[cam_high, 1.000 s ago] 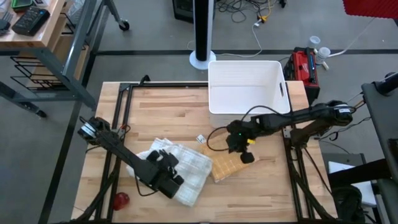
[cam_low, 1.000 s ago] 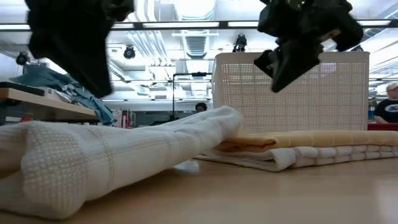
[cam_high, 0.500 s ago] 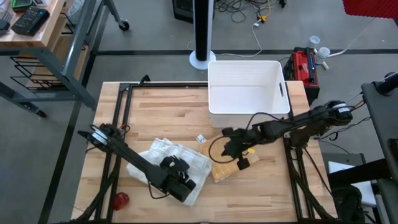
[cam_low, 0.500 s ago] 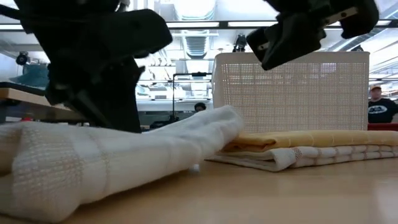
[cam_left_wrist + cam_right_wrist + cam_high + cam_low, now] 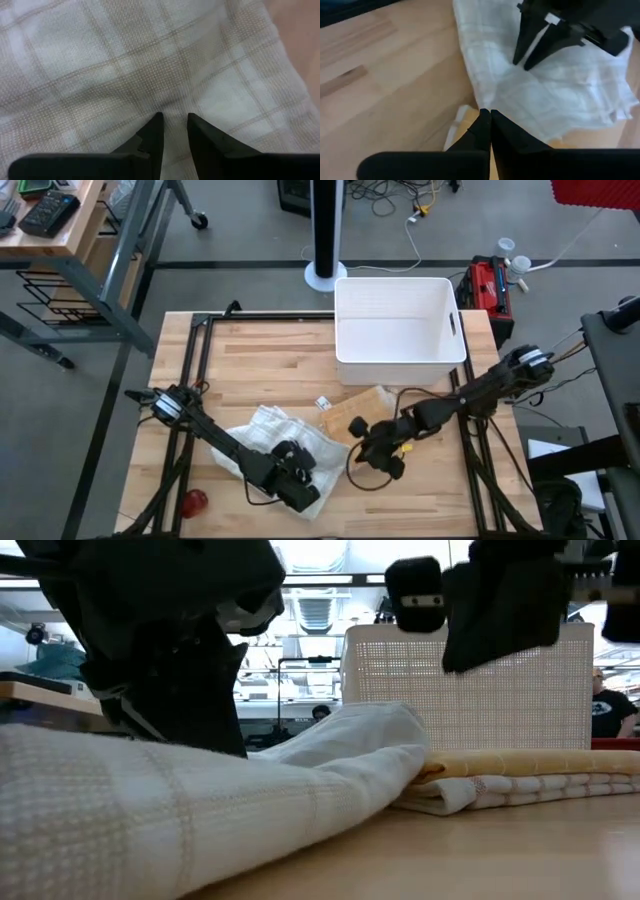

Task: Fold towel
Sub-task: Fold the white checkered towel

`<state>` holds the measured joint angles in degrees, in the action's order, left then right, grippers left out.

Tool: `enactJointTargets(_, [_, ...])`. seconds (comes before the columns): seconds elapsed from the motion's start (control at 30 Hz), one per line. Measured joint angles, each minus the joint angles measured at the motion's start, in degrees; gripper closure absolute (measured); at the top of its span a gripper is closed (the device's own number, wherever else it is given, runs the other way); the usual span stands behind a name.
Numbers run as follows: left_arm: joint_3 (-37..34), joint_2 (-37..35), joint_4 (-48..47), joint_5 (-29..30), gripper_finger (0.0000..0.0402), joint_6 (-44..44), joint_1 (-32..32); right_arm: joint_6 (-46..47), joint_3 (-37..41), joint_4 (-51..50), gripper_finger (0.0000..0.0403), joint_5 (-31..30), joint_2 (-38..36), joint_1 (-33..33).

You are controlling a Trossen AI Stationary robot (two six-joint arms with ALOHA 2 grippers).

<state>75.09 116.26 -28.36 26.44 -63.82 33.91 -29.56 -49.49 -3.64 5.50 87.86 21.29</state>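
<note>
On the tabletop (image 5: pixel 260 360), at seven o'clock, our left hand (image 5: pixel 300 483) presses narrowly parted fingers into the towel (image 5: pixel 270 435); our right hand (image 5: pixel 372 452), shut, hovers at five o'clock.

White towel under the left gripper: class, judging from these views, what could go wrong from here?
1. The left gripper presses its narrowly parted fingers into the bunched white towel; it may pinch several layers and spoil the fold.
2. The right gripper, shut, hovers close by the towel's edge; the arms could collide.
3. The folded yellow towel touches the white one and may get dragged.
</note>
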Motion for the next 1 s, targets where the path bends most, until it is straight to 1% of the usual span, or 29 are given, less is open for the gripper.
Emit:
enactJointTargets(0.07, [0.0,0.0,0.0,0.0,0.0325,-0.1,0.0,0.3,-0.8,1.8,0.0394,-1.3,2.5,0.8])
enactJointTargets(0.17, [0.0,0.1,0.4,0.3,0.0325,0.0,0.0,-1.3,-3.1,0.4,0.0372,-1.8,6.9,1.6])
enactJointTargets(0.33, [0.0,0.2,2.3,1.5,0.0325,1.8,0.1,-2.0,-7.8,-1.0,0.0309,-4.7,14.0,2.9])
enactJointTargets(0.4, [0.0,0.2,3.0,1.6,0.0325,1.8,0.1,-2.0,-9.9,-1.2,0.0281,-7.3,16.1,3.2])
enactJointTargets(0.5, [0.0,0.2,3.3,1.6,0.0326,1.8,0.2,-2.8,-12.8,-2.4,0.0243,-9.1,18.5,3.4])
enactJointTargets(0.63, [-0.1,0.2,4.0,1.6,0.0326,1.9,0.2,-3.6,-15.8,-3.5,0.0209,-11.8,21.0,3.7])
enactJointTargets(0.8, [-0.1,0.2,4.8,2.6,0.0326,2.0,0.2,-3.6,-18.4,-3.5,0.0198,-11.8,23.9,3.8])
enactJointTargets(0.9, [-0.1,0.2,5.4,3.7,0.0326,2.1,0.2,-2.5,-19.0,-3.5,0.0205,-11.9,26.3,3.9])
enactJointTargets(1.0, [-0.1,0.2,5.6,4.0,0.0326,2.1,0.3,-0.8,-19.7,-3.0,0.0221,-11.9,27.5,3.9])
